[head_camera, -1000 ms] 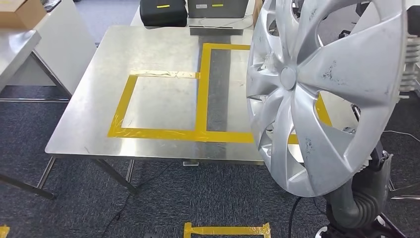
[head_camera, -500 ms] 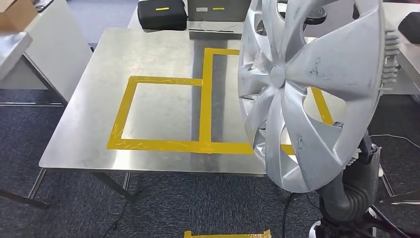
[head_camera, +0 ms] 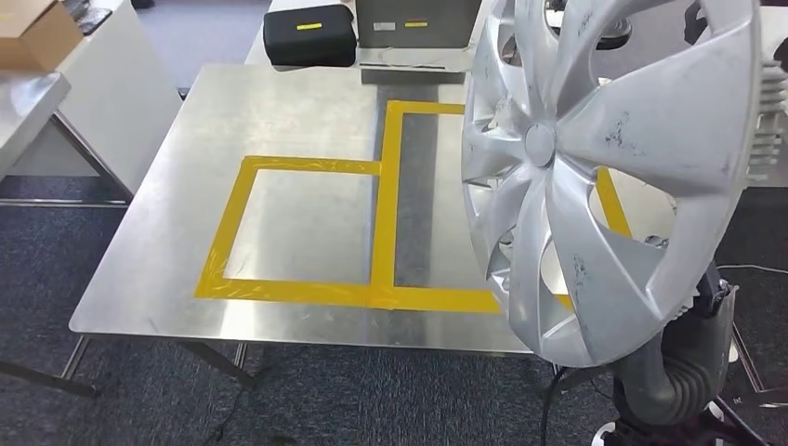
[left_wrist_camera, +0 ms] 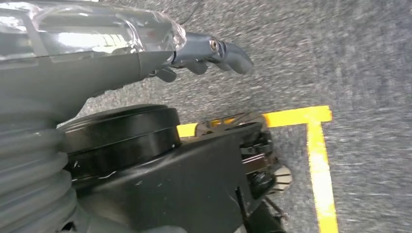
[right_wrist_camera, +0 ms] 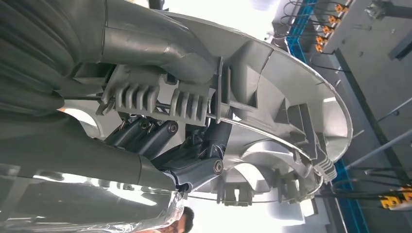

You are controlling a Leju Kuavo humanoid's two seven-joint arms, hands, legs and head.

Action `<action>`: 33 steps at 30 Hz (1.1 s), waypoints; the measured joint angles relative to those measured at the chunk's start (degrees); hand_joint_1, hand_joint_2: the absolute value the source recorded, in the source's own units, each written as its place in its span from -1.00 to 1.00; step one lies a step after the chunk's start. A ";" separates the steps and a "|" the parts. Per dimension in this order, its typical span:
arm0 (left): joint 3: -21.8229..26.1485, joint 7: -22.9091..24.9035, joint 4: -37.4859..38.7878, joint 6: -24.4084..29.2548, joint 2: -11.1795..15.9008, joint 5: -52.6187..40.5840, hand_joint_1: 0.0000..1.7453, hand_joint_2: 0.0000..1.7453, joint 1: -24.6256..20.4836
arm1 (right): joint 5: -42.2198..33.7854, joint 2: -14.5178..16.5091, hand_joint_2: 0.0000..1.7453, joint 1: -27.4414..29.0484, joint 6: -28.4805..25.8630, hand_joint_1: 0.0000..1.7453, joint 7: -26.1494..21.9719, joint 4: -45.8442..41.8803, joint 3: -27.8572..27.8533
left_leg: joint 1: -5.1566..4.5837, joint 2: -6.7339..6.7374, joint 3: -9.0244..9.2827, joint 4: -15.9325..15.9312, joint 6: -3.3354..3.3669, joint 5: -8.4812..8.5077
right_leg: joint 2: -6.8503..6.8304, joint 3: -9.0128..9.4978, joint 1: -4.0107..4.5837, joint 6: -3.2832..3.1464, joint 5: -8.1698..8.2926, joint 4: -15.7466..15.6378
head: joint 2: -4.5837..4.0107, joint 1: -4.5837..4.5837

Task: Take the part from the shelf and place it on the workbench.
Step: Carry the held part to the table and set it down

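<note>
The steel workbench (head_camera: 279, 111) is standing on grey carpet (head_camera: 139, 390), wearing yellow tape outlines (head_camera: 297, 290) across its middle. Up at twelve o'clock, a black case (head_camera: 308, 35) and a grey box (head_camera: 416, 20) are sitting side by side.

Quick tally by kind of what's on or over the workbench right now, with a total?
Hubcap, gripped by the right hand: 1
Yellow tape rectangles: 2
Total: 3

The large silver spoked plastic wheel cover (head_camera: 604, 177) ran off the head view's top and right edges, hiding the steel table's (head_camera: 279, 111) 3 o'clock side and yellow tape rectangle (head_camera: 390, 186).
</note>
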 joint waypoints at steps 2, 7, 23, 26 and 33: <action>0.01 -0.23 0.00 -0.06 0.07 0.04 -1.00 1.00 -0.11 | -0.02 0.05 1.00 -0.16 -0.03 1.00 0.30 0.07 0.01 | 0.13 -0.17 -3.31 5.70 -0.50 -2.92 | -0.16 0.60 -0.08 -0.38 -0.12 -0.22 | 0.00 -0.49; -0.01 -0.44 0.00 -0.61 0.19 0.32 -1.00 1.00 0.00 | -0.22 0.19 1.00 -0.22 -0.29 1.00 1.50 0.48 0.03 | 0.93 -0.04 -7.04 5.54 -2.27 2.00 | -0.06 1.68 -0.44 -0.17 -1.46 0.12 | 0.00 -1.22; -0.03 -0.83 0.00 -2.16 0.06 -0.98 -1.00 1.00 -0.07 | 6.40 -6.41 1.00 -8.51 -2.87 1.00 21.28 7.83 -3.48 | 0.43 0.19 -3.58 -2.77 0.26 4.51 | 0.09 2.46 -0.65 2.01 -2.52 -0.21 | 0.00 -1.78; -0.03 -0.88 0.00 -2.20 0.07 -1.05 -1.00 1.00 -0.07 | 6.93 -7.88 1.00 -10.01 -2.73 1.00 21.94 9.68 -4.08 | 0.30 0.15 -3.58 -2.76 0.33 4.55 | 0.09 2.47 -0.75 2.15 -2.47 -0.22 | 0.00 -1.81; -0.04 -0.89 0.00 -2.20 0.07 -1.07 -1.00 1.00 -0.07 | 7.25 -9.46 1.00 -10.69 -2.81 1.00 21.95 11.75 -4.55 | 0.23 0.13 -3.57 -2.77 0.33 4.55 | 0.09 2.47 -0.78 2.23 -2.50 -0.22 | 0.00 -1.91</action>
